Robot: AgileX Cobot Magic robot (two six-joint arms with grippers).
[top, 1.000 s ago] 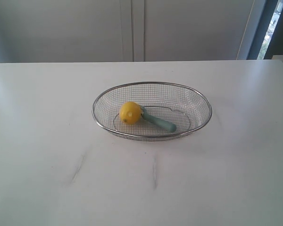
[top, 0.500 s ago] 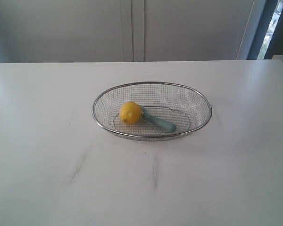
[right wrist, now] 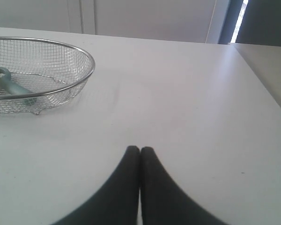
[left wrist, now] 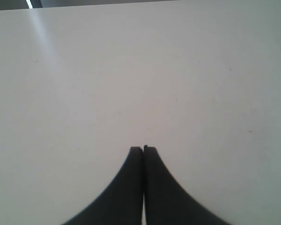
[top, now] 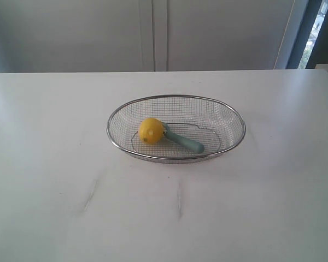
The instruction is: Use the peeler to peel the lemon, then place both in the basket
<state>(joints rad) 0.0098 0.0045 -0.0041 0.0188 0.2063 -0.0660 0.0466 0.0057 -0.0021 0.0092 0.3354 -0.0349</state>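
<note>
White table's [top: 54, 207] carrying the basket [top: 175, 96]: lemon [top: 151, 131] leaning on the peeler [top: 187, 142], handle pointing toward the right gripper [right wrist: 140, 149]; that and the left gripper [left wrist: 143, 149] are sitting pinched shut, empty.

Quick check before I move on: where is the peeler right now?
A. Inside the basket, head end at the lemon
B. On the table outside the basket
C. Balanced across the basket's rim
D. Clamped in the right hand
A: the peeler lies on the mesh inside the basket, its head end at the lemon and its teal handle pointing away from it.
</note>
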